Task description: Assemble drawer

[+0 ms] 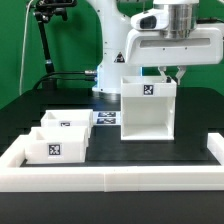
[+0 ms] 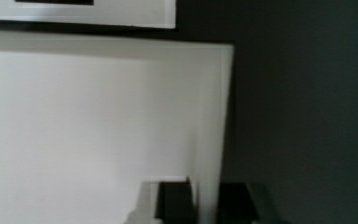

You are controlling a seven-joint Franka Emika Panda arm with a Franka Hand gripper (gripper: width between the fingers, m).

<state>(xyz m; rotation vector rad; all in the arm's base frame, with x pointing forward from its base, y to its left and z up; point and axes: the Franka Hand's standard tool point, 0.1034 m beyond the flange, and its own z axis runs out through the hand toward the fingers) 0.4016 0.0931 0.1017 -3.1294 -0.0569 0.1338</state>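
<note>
Right now your pincer [image 1: 171,72] is down on the top rim of the drawer case [image 1: 148,115], at the rim's far end toward the exterior view's right. Check the wrist view: two dark fingers [image 2: 172,203] sit one on each side of a thin white wall of that case. The gap between them is still wider than the wall itself, and both are still closing on it. So you're nearly closed, not yet clamped on the case wall, with nothing else in the grip.

The case stands upright on the black desk [image 1: 130,152], about midway across and a little toward the exterior view's right edge. It is set well back from the front edge, and its tagged face looks toward that front edge.

Over by the exterior view's left edge you've got the two trays, well apart from the pincer. The front tray [image 1: 55,148] shows its tag toward the front edge, and the rear tray [image 1: 66,124] sits just behind it, very close. I can't tell whether they touch.

The marker board [image 1: 105,119] lies flat between the trays and the case, right beside the case's foot. The low white rim [image 1: 110,180] runs along the front edge.
</note>
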